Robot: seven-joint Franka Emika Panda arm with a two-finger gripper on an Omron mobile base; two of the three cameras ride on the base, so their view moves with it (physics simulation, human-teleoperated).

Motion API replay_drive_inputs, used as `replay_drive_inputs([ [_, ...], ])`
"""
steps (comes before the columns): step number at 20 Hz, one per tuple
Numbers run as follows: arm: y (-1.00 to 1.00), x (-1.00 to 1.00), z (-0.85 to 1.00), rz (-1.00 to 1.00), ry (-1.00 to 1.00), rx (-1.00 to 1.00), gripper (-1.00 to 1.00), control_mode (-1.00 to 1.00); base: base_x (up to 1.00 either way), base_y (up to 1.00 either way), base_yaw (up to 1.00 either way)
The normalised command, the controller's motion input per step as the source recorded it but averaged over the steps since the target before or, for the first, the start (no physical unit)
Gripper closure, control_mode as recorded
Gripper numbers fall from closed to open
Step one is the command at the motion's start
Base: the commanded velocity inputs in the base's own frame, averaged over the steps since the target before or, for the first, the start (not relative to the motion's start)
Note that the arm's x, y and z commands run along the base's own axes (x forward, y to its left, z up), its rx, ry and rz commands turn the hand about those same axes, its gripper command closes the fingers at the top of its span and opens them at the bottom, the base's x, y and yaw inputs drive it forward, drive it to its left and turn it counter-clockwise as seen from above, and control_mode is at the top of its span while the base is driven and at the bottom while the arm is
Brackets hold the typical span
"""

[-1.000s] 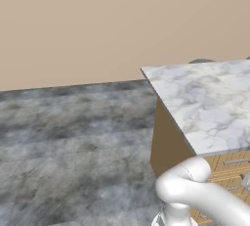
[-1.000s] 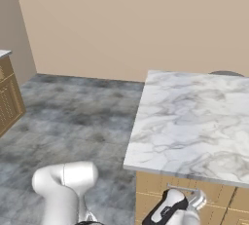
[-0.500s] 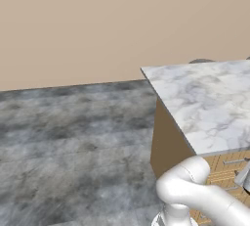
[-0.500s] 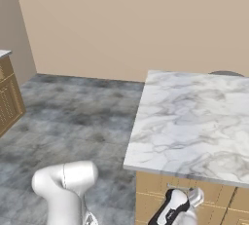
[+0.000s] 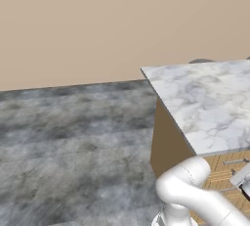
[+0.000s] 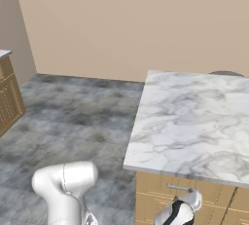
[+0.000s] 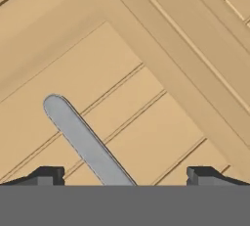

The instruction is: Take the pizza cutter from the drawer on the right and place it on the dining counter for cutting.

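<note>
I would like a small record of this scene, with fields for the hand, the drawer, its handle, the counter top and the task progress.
hand: open, fingertips wide apart, close to a wooden drawer front
drawer: closed, light wood with grooved panels
handle: grey bar, running between the fingertips, not yet gripped
dining counter: white marble slab with grey veins, pizza cutter not on it
floor: dark grey mottled stone
task progress: drawer not opened yet, pizza cutter not yet taken out

Kitchen: marble dining counter [image 6: 194,121] over wood cabinets [image 6: 160,197]
</note>
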Motion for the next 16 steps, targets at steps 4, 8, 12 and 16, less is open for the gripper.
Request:
replay_drive_inputs([
  [4, 0.0, 0.05, 0.0, 0.0, -0.09, 0.0, -1.0, -1.0, 0.0, 0.0, 0.0],
  [8, 0.0, 0.02, 0.0, 0.0, 0.0, 0.0, -1.0, -1.0, 0.0, 0.0, 0.0],
  [12, 0.02, 0.08, 0.04, 0.0, 0.0, 0.0, -1.0, -1.0, 0.0, 0.0, 0.0],
  [16, 0.0, 0.03, 0.13, 0.0, 0.0, 0.0, -1.0, -1.0, 0.0, 0.0, 0.0],
])
